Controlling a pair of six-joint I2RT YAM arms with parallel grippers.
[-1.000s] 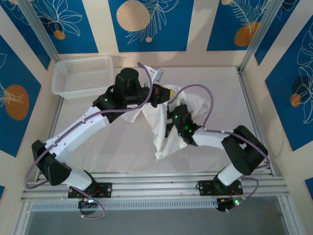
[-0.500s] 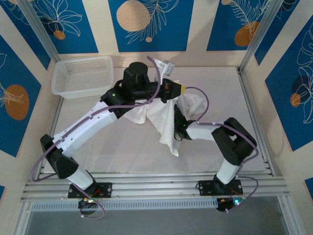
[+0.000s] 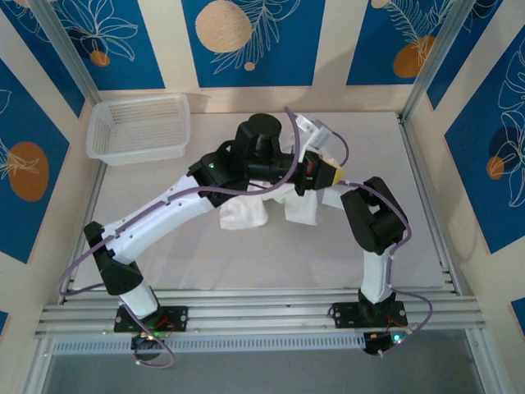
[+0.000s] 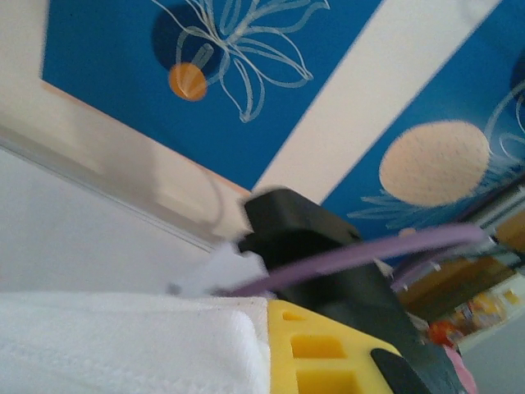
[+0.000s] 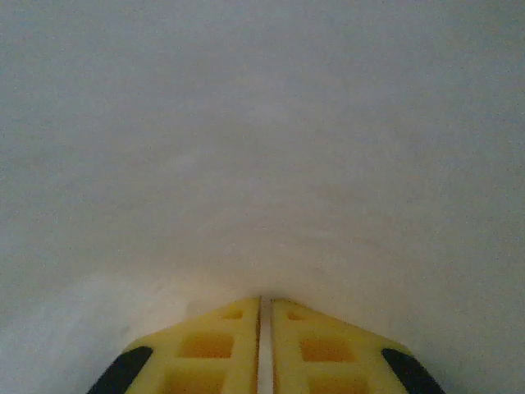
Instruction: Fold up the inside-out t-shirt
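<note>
Roughly at the centre of the top view, the plain white, thin cotton t-shirt (image 3: pixel 244 215) hangs bunched beneath the left arm's wrist. Two soft lobes of it droop onto the pale table surface (image 3: pixel 205 254), one toward the lower left of the bundle and one just right of it. The left gripper (image 3: pixel 326 174), with its yellow fingers, sits slightly right of centre, raised above the table and pointing toward the right of the frame. It is clamped tight, and the shirt hangs from it. In the left wrist view, the white fabric (image 4: pixel 123 345) fills the lower left corner, pressed against a yellow finger (image 4: pixel 320 361). A purple cable (image 4: pixel 361 254) crosses above them in front of a blue floral wall panel (image 4: pixel 246 74). The right arm (image 3: pixel 373 217) is folded sharply at the right of centre, its forearm reaching in under the left gripper. In the right wrist view, the right gripper (image 5: pixel 260 308) sits at the bottom edge with its jaws nearly together, only a thin pale slit between them. The white cloth (image 5: pixel 262 148) spreads across the frame ahead of it. Whether any fabric is nipped in that slit cannot be told. A white plastic mesh basket (image 3: pixel 135 153) stands in the upper left of the top view, well apart from the shirt.
</note>
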